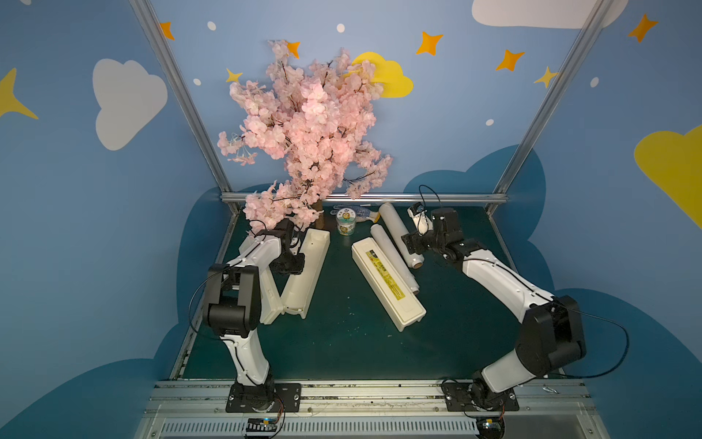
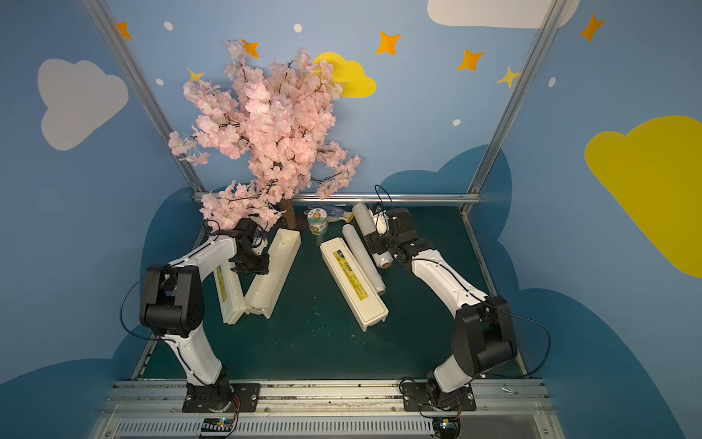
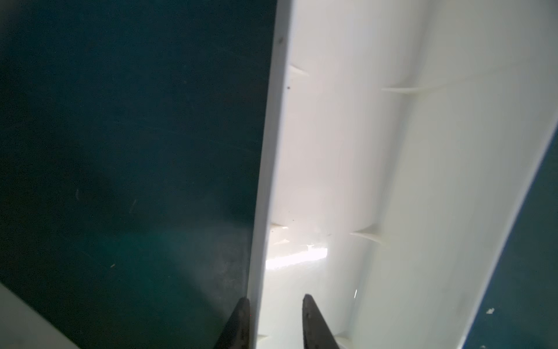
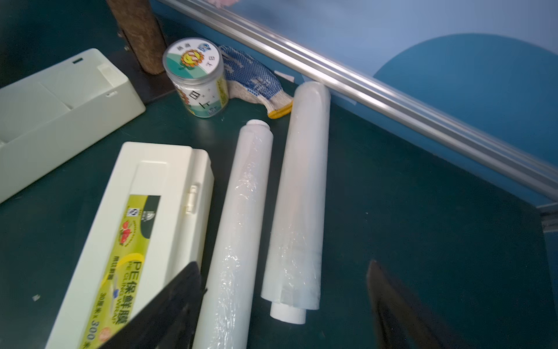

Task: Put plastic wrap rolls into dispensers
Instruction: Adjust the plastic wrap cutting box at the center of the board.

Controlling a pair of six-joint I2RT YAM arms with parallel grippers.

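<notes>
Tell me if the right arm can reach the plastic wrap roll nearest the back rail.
Probably yes: the right gripper hangs open above that plastic wrap roll, nothing covers it, though the second roll lies close beside it.

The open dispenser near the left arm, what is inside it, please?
No roll: the open dispenser shows only bare cream walls with small ribs. The left gripper straddles its wall, covering part of the interior.

Both top views are gazing down on the whole dark green counter [image 1: 342,342]. Wrist cameras are sitting close above it.
</notes>
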